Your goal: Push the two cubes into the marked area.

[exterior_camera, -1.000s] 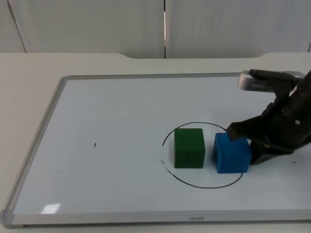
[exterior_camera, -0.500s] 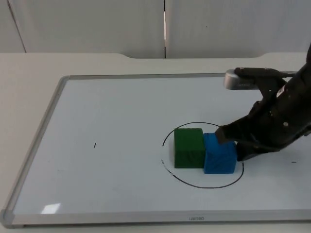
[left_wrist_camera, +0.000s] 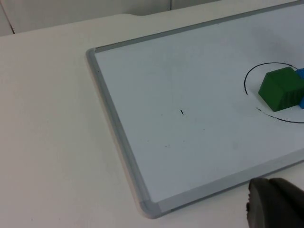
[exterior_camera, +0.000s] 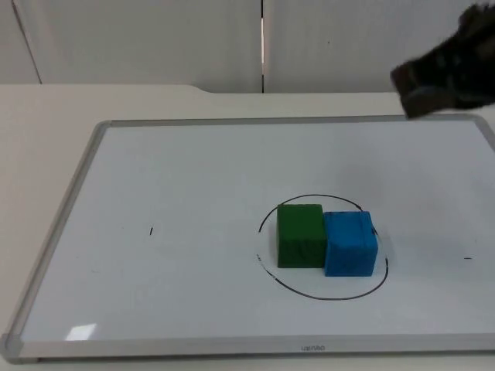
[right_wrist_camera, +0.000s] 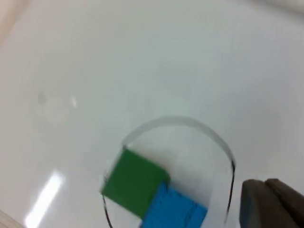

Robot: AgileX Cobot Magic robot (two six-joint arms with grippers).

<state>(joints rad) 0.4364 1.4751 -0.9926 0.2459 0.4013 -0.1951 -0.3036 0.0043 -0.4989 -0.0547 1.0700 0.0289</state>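
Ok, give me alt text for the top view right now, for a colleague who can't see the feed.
A green cube and a blue cube sit touching side by side inside a hand-drawn black circle on a whiteboard lying flat on the table. The right gripper is raised near the board's far right corner, well clear of the cubes.

A lab-like test bench: a bare white table (exterior_camera: 46,139), a framed whiteboard (exterior_camera: 193,178), a grey partition wall (exterior_camera: 155,39).
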